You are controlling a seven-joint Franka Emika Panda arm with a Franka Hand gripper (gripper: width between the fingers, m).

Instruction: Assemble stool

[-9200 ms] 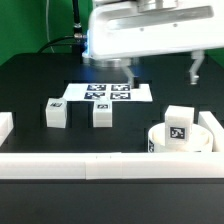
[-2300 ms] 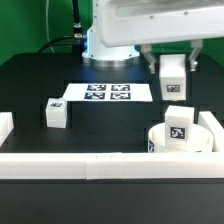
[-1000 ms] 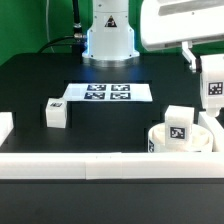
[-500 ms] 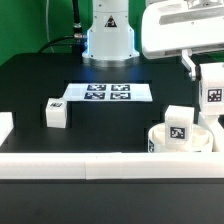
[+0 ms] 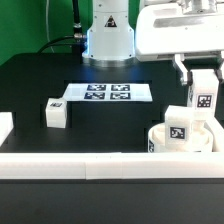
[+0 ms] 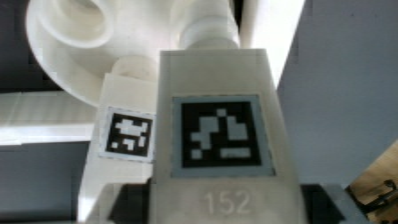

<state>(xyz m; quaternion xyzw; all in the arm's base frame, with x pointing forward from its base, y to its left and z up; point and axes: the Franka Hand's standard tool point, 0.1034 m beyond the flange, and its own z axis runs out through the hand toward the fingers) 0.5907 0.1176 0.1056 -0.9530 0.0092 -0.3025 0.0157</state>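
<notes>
My gripper (image 5: 200, 72) is shut on a white block leg (image 5: 203, 100) with a black-and-white tag, held upright just above the round white seat disc (image 5: 158, 140) at the exterior view's right. A second leg (image 5: 179, 124) stands in a socket of the seat. A third leg (image 5: 56, 112) lies loose on the black table at the exterior view's left. In the wrist view the held leg (image 6: 217, 130) fills the middle, numbered 152, with the seated leg (image 6: 125, 135) and the seat disc (image 6: 107, 50) beyond it.
The marker board (image 5: 107, 93) lies flat at the table's middle. A long white border rail (image 5: 90, 165) runs along the near edge. A white block (image 5: 4, 127) sits at the exterior view's far left. The robot base (image 5: 108, 35) stands behind.
The gripper took a leg from the table's middle, carried it to the exterior view's right, and now holds it above the seat disc beside the seated leg.
</notes>
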